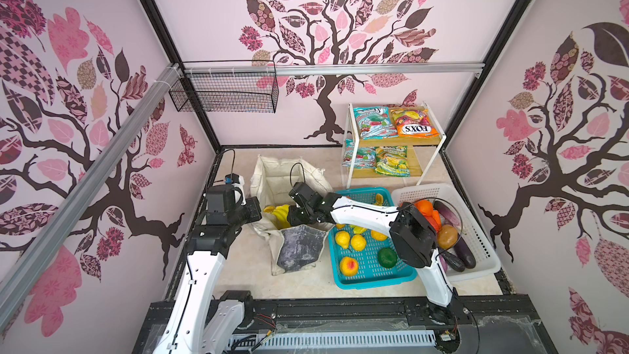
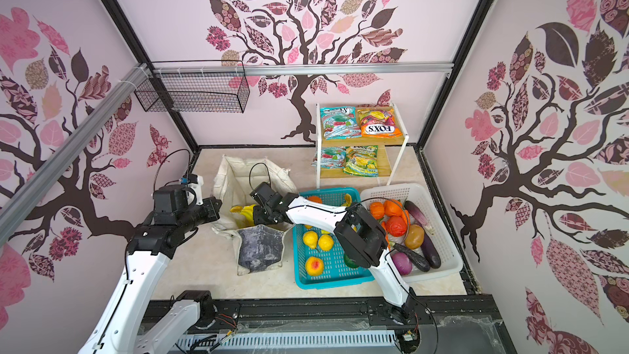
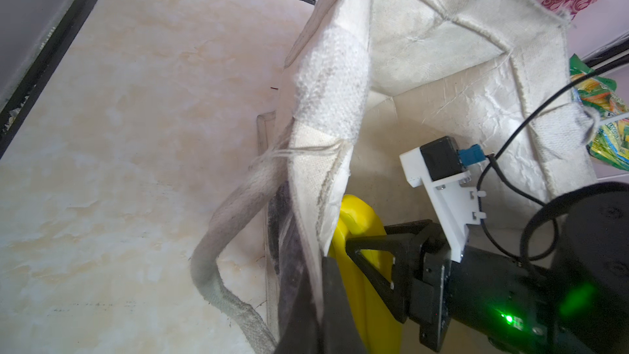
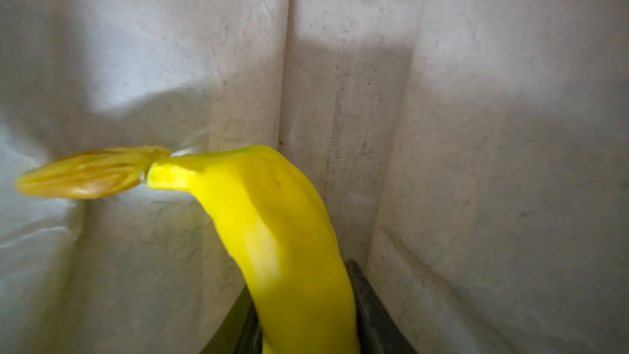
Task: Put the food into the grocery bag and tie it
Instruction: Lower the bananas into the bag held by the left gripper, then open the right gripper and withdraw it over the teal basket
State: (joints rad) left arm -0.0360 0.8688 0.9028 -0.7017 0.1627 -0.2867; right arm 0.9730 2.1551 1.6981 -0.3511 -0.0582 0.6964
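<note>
The cream grocery bag [image 1: 282, 178] [image 2: 245, 178] stands open on the table's left part, its dark printed panel [image 1: 299, 246] facing the front. My left gripper [image 1: 255, 211] [image 3: 315, 287] is shut on the bag's near-left rim. My right gripper [image 1: 291, 216] [image 4: 306, 308] reaches into the mouth, its fingers around the yellow banana bunch [image 1: 279, 214] [image 4: 272, 226], which hangs inside above the bag's floor. The orange [image 1: 423, 207] and red vegetable [image 2: 396, 225] lie in the white basket. The FOX'S packet [image 1: 413, 124] and green-yellow packet [image 1: 391, 161] lie on the rack.
A teal basket [image 1: 340, 277] with lemons, a peach and a green fruit sits right of the bag. The white basket [image 1: 476, 267] with aubergines stands beside it. A white-framed rack [image 1: 350, 151] is at the back right, a black wire basket [image 1: 224, 91] on the back rail.
</note>
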